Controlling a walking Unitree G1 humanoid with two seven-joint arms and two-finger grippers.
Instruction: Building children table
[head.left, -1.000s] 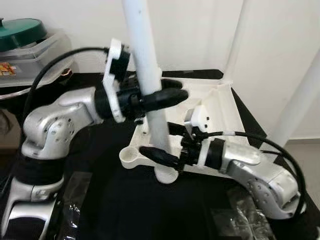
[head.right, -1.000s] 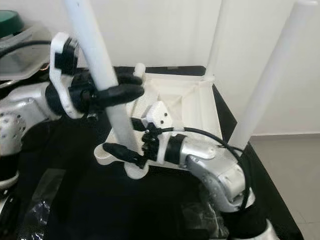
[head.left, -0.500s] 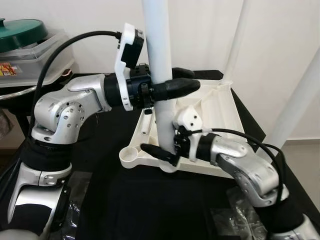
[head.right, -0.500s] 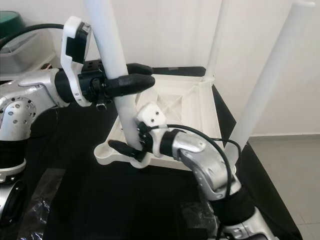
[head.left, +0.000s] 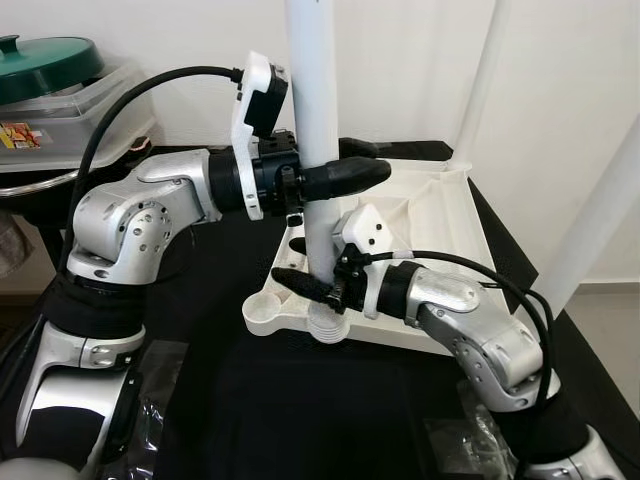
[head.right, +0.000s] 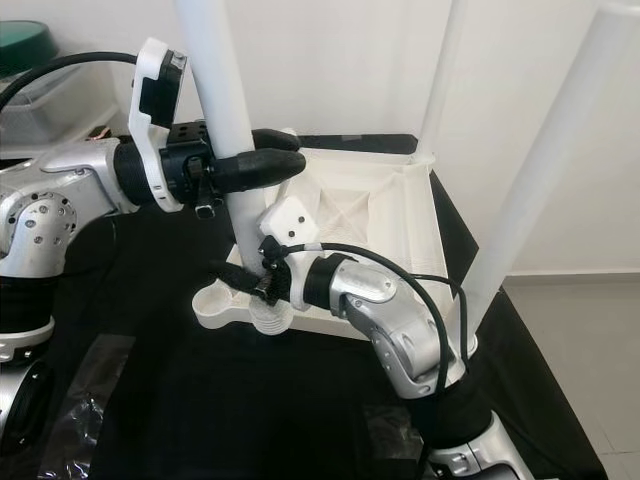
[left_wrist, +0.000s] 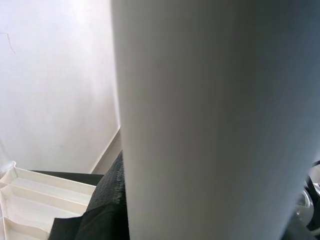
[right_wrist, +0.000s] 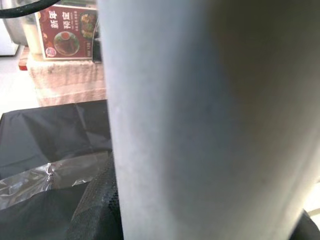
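A white children's table top (head.left: 440, 225) lies upside down on the black cloth, with two white legs (head.right: 545, 170) standing up from its far and right corners. A third white leg (head.left: 315, 130) stands upright over the near left corner, its threaded foot (head.left: 325, 328) at the round socket (head.left: 262, 312). My left gripper (head.left: 345, 172) is shut on this leg high up. My right gripper (head.left: 305, 283) is shut on the same leg low down, just above the threads. The leg (left_wrist: 215, 120) fills the left wrist view and the leg (right_wrist: 205, 120) also looms close in the right wrist view.
A black cloth (head.left: 300, 410) covers the work surface. Clear plastic wrappers (head.left: 150, 390) lie near the front left and front right (head.left: 480, 440). A clear storage box with a green lid (head.left: 45, 62) stands at the back left. A white wall is behind.
The leg has been brought upright, and its threaded foot is still at the corner socket. My right gripper has moved left along with it.
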